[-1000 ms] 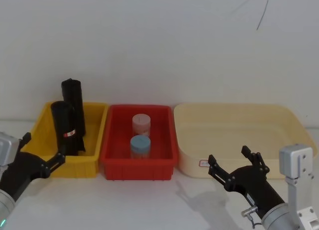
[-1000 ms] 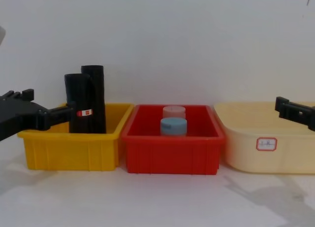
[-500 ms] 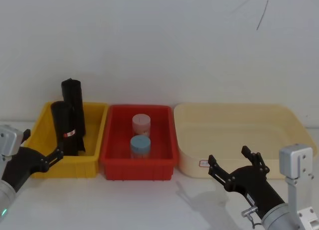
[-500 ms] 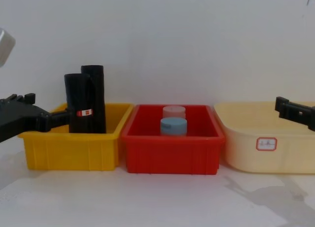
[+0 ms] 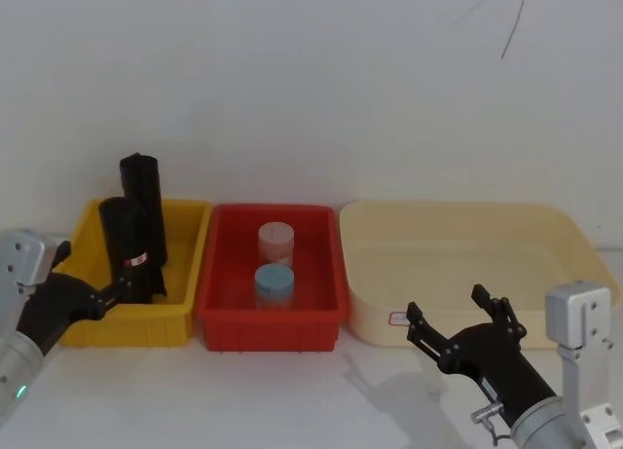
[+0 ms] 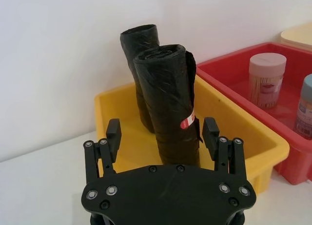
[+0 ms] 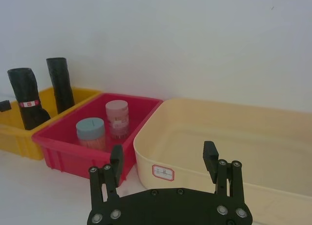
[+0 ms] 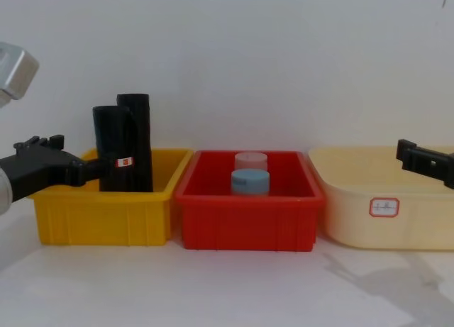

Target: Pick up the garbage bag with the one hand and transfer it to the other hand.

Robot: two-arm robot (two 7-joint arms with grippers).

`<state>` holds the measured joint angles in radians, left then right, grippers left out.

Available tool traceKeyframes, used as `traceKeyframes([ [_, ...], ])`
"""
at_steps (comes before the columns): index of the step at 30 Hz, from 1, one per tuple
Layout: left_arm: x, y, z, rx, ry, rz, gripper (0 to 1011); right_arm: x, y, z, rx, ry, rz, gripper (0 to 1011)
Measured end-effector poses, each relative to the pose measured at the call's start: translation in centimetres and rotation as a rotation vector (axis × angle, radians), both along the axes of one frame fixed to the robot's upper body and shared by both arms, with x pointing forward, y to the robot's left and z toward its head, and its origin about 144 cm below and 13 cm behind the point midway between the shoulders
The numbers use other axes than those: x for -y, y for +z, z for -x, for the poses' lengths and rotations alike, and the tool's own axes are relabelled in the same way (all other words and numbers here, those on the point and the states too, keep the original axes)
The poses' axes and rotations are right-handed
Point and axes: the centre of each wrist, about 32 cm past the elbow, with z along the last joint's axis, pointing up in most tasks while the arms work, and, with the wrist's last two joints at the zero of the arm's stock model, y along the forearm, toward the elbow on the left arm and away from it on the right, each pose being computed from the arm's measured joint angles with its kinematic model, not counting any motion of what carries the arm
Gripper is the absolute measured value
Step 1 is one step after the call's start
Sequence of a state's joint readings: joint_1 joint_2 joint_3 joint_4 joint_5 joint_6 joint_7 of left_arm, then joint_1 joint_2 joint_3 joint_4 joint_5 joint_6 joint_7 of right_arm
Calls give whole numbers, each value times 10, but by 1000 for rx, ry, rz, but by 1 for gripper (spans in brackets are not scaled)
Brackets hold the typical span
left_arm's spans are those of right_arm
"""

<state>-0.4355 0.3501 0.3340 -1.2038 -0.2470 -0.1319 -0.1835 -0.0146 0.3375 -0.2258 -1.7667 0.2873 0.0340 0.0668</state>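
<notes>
When counted left to right on the table (image 5: 243,400), three bins in a row: yellow bin (image 5: 127,327), red bin (image 5: 271,332), cream bin (image 5: 458,208). Two black rolls, both upright in the yellow bin: the bag (image 5: 128,237) toward the front left, the plain roll (image 5: 143,191) just behind it and reaching higher. Two lidded jars, both in the red bin: pink jar (image 5: 275,243) behind, blue jar (image 5: 274,285) in front, close together. Two grippers, one at each side.

Bag: a black roll of crinkled, slightly glossy plastic, wound tight, leaning a little. One narrow red-and-white band (image 6: 187,122) round it, below mid-height. Stands on the yellow bin's floor, top well above the rim.

Left gripper (image 6: 162,128): fingers (image 6: 113,134) spread wide, nothing between them. Sits at the yellow bin's near left side, about level with the band. Frames the bag in the left wrist view, the gap wider than the roll. Perhaps just short of the bag; one fingertip very near it in the chest view, contact not clear.

Right gripper (image 5: 446,305): likewise spread and empty, low in front of the cream bin, well apart from the bag.
</notes>
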Motion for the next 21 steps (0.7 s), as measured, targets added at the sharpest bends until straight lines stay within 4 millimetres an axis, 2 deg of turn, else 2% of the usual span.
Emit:
traceKeyframes([
  [21, 9, 0, -33, 13, -38, 48, 1001, 0, 0, 0, 0, 0, 0, 1000],
])
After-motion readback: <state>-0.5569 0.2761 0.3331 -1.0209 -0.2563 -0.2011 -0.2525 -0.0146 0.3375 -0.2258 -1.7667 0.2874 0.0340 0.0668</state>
